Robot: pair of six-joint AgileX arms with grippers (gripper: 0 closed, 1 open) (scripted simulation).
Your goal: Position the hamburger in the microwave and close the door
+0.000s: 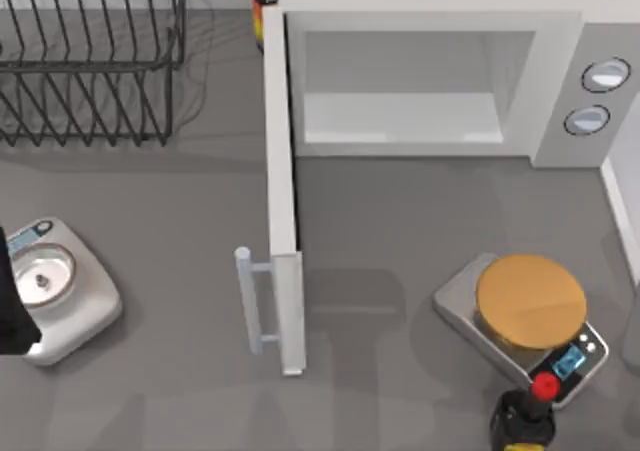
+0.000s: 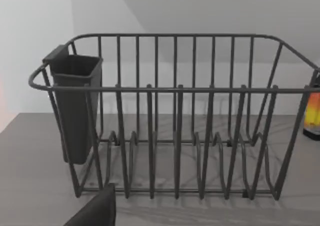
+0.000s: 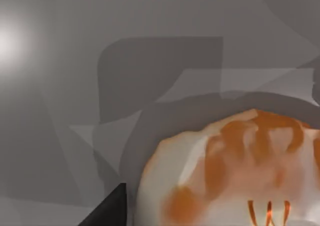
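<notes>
The hamburger (image 3: 235, 171) sits close under the right wrist camera, a pale bun with orange patches, seen against the grey tabletop (image 3: 60, 110). A dark finger (image 3: 107, 211) tip shows just beside its edge; whether the right fingers are spread or pinching, I cannot tell.

In the top view the microwave (image 1: 560, 81) stands along the upper right of the frame, its white cavity bare, two silver dials (image 1: 597, 96) on its grey panel. The door (image 1: 283, 211) swings fully out toward the lower middle, its bar handle (image 1: 246, 301) on the left face.

A scale with a tan disc (image 1: 530, 301) sits at lower right, another scale (image 1: 60, 286) at the left edge, partly under the dark left arm (image 1: 10, 301). A wire dish rack (image 1: 90, 51) fills the upper left. The left wrist view faces that rack with its dark cup (image 2: 75, 110); the left fingers' state cannot be told.
</notes>
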